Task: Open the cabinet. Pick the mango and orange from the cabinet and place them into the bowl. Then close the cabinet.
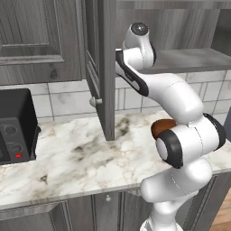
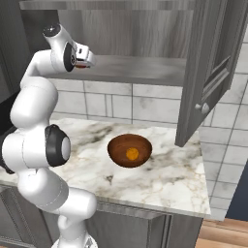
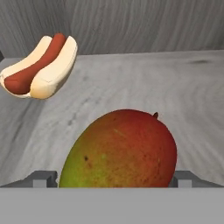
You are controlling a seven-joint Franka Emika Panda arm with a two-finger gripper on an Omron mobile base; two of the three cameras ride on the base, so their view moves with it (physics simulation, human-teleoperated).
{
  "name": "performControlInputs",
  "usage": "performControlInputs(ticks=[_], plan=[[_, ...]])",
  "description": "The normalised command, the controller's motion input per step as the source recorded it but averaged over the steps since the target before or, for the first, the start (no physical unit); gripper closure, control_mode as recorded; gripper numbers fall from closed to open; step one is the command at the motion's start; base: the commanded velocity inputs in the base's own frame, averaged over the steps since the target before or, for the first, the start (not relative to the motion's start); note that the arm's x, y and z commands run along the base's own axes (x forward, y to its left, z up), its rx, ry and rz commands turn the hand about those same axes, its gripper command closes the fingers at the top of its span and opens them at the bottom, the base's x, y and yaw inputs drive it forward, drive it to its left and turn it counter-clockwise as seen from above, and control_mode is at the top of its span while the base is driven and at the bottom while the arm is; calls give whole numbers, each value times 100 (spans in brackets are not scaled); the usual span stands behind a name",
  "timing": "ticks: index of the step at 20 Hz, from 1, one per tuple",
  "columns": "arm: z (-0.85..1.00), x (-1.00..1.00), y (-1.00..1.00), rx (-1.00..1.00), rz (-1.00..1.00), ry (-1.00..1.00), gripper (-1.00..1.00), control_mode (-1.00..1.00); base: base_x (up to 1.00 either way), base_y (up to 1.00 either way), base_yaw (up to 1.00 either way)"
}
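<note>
Looking along the hand, you see the mango (image 3: 120, 151) close up, lying on the grey shelf (image 3: 183, 87) inside the cabinet (image 2: 145, 29). It sits right between the two finger tips, whose grey ends peek out on either side of it at the bottom of the view. The gripper (image 3: 116, 181) is spread as wide as it goes, straddling the fruit without squeezing it; you cannot tell whether the pads touch the skin. The mango is red on top and yellow-green toward its lower left, with a small stem nub at its upper right.

Farther back on the shelf, to the upper left in the hand view, a hot dog (image 3: 41, 68) in a bun lies well apart from the mango, near the cabinet's side wall.

From the right base view you see the right cabinet door swung open, hanging out over the counter (image 2: 174, 179) with its round knob facing you. The arm reaches up so that the hand sits at shelf height on the left part of the shelf.

Below, the bowl (image 2: 116, 151) stands on the marble counter, and the orange (image 2: 131, 154) rests inside it near the middle. In the left base view a black microwave (image 1: 16, 126) stands at the far left of the counter, well apart from the bowl.
</note>
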Motion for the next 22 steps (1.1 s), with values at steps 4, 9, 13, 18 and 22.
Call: performControlInputs(ticks=[4,9,13,18,22], plan=[[-5,9,0,-2,0,0,-100,-100,0,0,0],[-28,5,0,-8,0,-1,-100,-100,0,0,0],[-34,4,0,-10,0,-4,100,-100,0,0,0],[-22,4,0,-6,0,-5,100,-100,0,0,0],[-3,0,0,0,0,-1,100,-100,0,0,0]])
